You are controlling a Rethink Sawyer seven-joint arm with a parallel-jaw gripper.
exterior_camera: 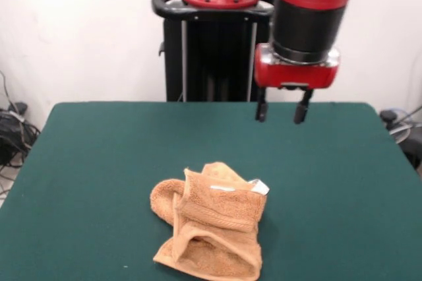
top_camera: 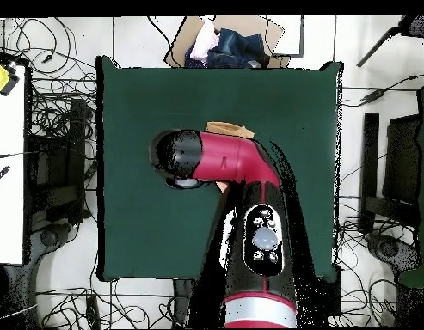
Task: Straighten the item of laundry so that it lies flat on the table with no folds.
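You've got one towel (exterior_camera: 212, 227) on the table (exterior_camera: 86, 162), and it's a crumpled heap. Orange-tan terry, bunched and folded over on itself several times. Working across it in the front view: on its left a rounded lobe bulges out; in the middle a flat woven band runs across a folded layer, with a pocket-like fold gaping open below it; at its upper right a small white tag (exterior_camera: 258, 186) pokes out. The heap runs longer from the far side of the table toward the camera than it does across, leaning slightly, with the tag end farther away and the open fold nearest the camera. It sits a little left of centre on the green top, toward the near edge, with bare felt all round it.

Now look right: one gripper (exterior_camera: 282, 113), hanging in the air well above and to the right of the towel, over the middle of the table. Its two dark fingers (exterior_camera: 262, 111) stand parted with a clear gap between them, and there's nothing in that gap.

From overhead, the single arm (top_camera: 217, 158) covers most of the cloth; you only get a sliver of towel (top_camera: 230, 129) peeking past it.
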